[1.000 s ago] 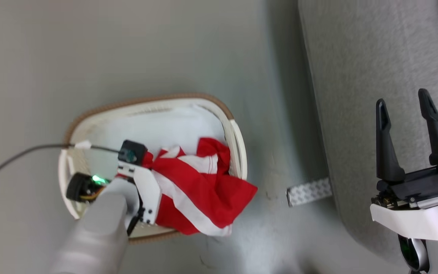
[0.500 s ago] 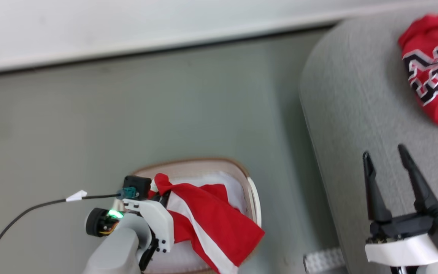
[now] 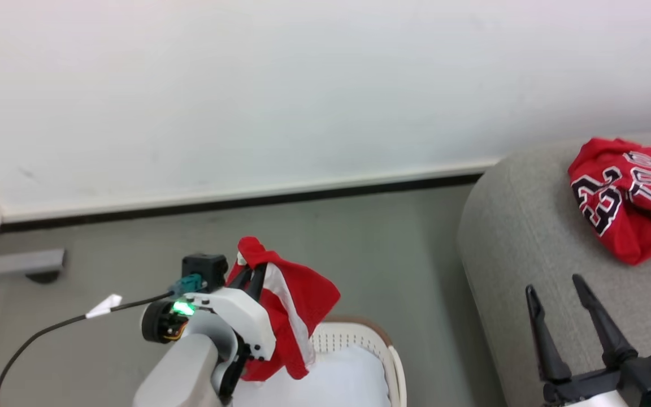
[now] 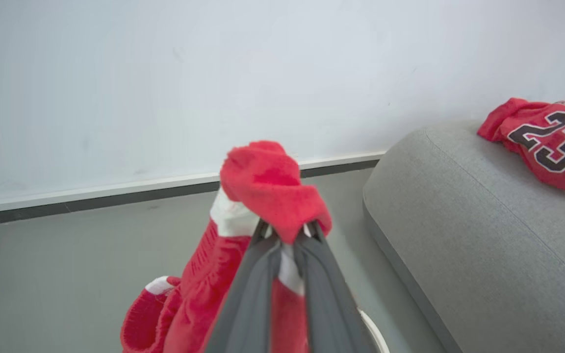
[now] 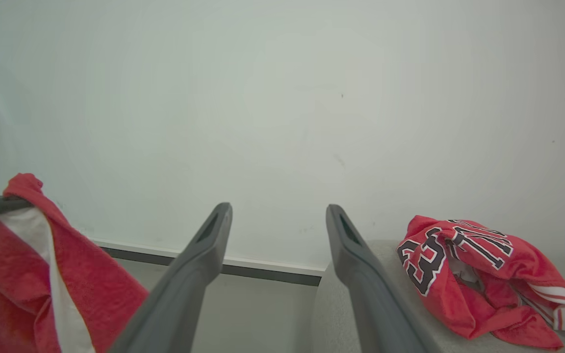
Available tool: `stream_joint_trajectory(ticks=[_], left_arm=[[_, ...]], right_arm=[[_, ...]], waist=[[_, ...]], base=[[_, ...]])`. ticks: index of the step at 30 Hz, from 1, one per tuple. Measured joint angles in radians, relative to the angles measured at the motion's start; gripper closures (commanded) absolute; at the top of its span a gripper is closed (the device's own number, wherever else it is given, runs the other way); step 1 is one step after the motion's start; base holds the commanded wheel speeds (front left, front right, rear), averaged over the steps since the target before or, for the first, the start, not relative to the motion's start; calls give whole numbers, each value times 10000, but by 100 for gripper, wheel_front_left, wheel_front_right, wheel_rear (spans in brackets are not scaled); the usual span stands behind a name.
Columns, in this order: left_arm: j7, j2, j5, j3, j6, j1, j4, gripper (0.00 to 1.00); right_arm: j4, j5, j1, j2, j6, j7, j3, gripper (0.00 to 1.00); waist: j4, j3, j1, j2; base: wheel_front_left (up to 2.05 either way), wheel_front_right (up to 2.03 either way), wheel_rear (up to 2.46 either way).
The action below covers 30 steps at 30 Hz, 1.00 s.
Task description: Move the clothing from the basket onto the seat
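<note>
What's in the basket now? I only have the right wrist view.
Observer: In the head view, the part of the basket in sight holds a white sheet.
Operator: Left grip solid?
Observer: In the left wrist view, the left gripper is shut on the clothing, and a bunch of it pokes past the fingertips.
Operator: Does the cloth clear the basket?
Observer: In the head view, its hanging end overlaps the basket's left side. I can't tell whether they touch.
</note>
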Motion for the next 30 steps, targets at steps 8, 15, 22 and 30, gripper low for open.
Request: stream_joint_trajectory(ticks=[8, 15, 22, 30], left_arm=[[683, 658, -217, 290, 479, 622, -2696, 100], [1825, 1300, -351, 397, 1007, 1441, -5639, 100], [2732, 1710, -372, 410, 1475, 2126, -7542, 100], [3149, 1802, -374, 290, 1708, 2452, -8537, 100]], right_arm=[[153, 42, 388, 33, 0, 0, 439, 0], [221, 178, 593, 59, 0, 0, 915, 0], [194, 245, 626, 82, 0, 0, 1300, 0], [63, 418, -2, -267, 0, 0, 2529, 0]], waist=[[39, -1040, 1, 0], [-89, -1535, 1, 0], [-139, -1583, 2, 0], [-91, -1453, 4, 0]], base=[[0, 0, 0], [0, 0, 0], [0, 0, 0], [0, 0, 0]])
